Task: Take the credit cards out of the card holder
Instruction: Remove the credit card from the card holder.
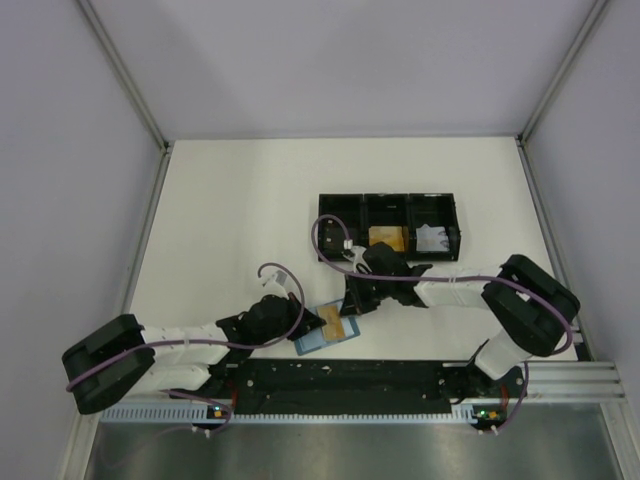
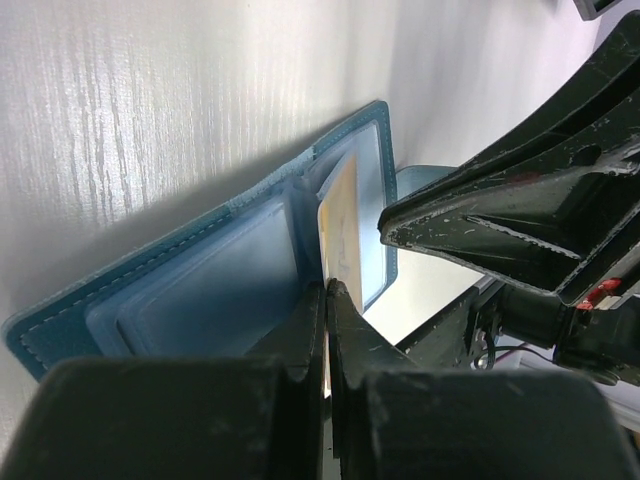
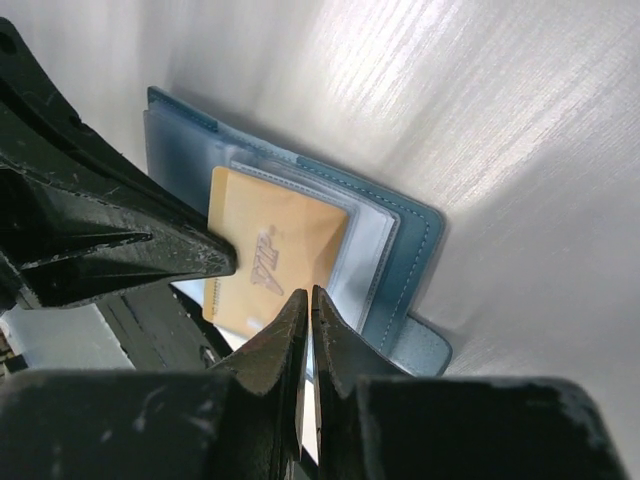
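White table (image 1: 230, 220) inside pale grey walls; the work sits close to the near edge, about midway between the two arm bases. One card holder (image 1: 312, 340) lies open there, its long axis running from near left to far right.

An orange-gold card (image 3: 270, 250) lies across its clear inner leaves. The right gripper (image 3: 305, 298) comes in from the far right with its jaws pressed together on the card's corner, apparently pinching it. The left gripper (image 2: 326, 295) comes in from the left, jaws also pressed together, at the opposite edge. Whether it nips the card itself or a plastic leaf beside it, I cannot tell from these angles.

Both grippers touch the work, so neither is nearer. As I judge it, the card must slide out toward the right gripper while the left one anchors the holder.

Counted: two grippers, one holder, one black tray (image 1: 388, 196) of three compartments at the far centre. A second card (image 1: 386, 237) lies in its middle compartment, and one white wad (image 1: 432, 238) in its right one. No black card shows.
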Controlling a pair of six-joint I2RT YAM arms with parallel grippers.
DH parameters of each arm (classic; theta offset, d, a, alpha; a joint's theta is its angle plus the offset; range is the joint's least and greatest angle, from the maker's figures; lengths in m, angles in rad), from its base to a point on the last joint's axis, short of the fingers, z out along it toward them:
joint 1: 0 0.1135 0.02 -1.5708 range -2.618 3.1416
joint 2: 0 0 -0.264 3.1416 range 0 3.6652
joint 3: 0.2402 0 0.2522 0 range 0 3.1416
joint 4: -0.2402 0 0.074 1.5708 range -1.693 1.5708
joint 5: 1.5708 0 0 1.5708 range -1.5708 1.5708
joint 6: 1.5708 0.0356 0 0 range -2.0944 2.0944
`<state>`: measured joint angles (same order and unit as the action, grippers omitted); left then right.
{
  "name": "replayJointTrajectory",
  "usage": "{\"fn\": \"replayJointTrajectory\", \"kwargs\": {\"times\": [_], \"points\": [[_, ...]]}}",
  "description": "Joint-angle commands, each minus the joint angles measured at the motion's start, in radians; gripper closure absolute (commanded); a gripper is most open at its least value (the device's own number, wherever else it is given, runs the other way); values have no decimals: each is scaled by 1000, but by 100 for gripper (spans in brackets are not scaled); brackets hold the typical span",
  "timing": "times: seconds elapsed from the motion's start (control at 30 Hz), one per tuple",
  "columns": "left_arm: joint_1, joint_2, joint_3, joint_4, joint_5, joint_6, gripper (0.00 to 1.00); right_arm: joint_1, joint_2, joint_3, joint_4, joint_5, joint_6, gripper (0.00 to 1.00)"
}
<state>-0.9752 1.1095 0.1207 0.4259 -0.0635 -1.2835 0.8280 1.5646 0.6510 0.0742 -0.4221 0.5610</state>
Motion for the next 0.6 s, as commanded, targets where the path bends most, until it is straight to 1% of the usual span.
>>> {"fn": "replayJointTrajectory", "kwargs": {"times": [0.0, 0.13, 0.27, 0.5, 0.57], "points": [[0, 23, 16, -6, -4, 24, 100, -4, -12, 42, 67, -44, 7, 96], [0, 29, 17, -1, -1, 26, 100, -3, 35, 44, 99, -60, 25, 96], [0, 23, 11, 1, -2, 23, 100, -4, 84, 42, 90, -70, 31, 96], [1, -25, -21, -7, -18, 0, 100, -4, 117, 53, -54, 22, 5, 97], [1, -37, -30, -4, -21, -13, 100, -4, 120, 56, -71, 40, -3, 97]]}}
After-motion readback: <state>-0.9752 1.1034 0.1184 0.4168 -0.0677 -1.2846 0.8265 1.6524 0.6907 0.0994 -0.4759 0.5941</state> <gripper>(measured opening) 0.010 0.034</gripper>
